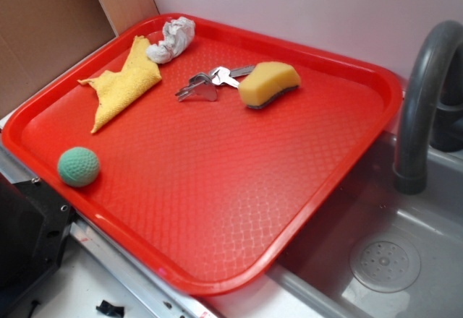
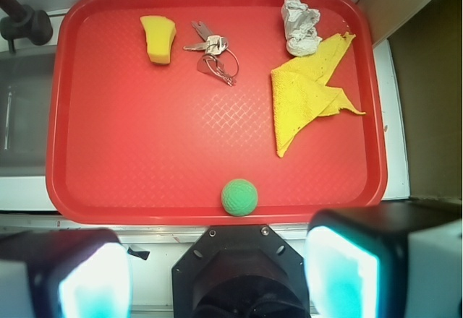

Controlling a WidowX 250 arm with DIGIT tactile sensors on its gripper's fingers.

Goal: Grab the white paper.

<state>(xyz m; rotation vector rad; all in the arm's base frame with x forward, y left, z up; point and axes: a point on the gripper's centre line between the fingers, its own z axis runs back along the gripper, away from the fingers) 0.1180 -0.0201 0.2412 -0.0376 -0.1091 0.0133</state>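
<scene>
Five loose things are lying on the red plastic tray (image 2: 79,101), and only one of them matters: the small crumpled wad of white paper (image 2: 299,25) with greyish creases, sitting in the tray's far corner on the side away from the sink. In the wrist view the gripper (image 2: 217,278) is hanging high above the tray's near edge, its two pale pads (image 2: 340,274) standing wide apart with nothing between them. It is well apart from the white paper, so the step in hand is, by my judgement, the approach.

The flat yellow cloth (image 2: 307,97) is lying just beside the wad, one of its pointed corners touching or nearly touching it; in the exterior view that corner (image 1: 139,45) is running right up against the wad (image 1: 171,39). That is the chief risk, I think: fingers closing too low or too wide on that side could be pinching cloth along with paper. Coming straight down over the wad's middle, with the jaws set across its narrower width, should be giving the cleanest grip.

The tray's raised rim is close behind the wad, so the descent ought to be staying clear of it. The bunch of metal keys on a ring (image 2: 212,54), the yellow wedge-shaped sponge (image 2: 159,38) and the green knitted ball (image 2: 239,196) are all lying well away from that corner.

Being light and lumpy, the wad will probably be crushing a little under the pads, so closing fully seems wise.
</scene>
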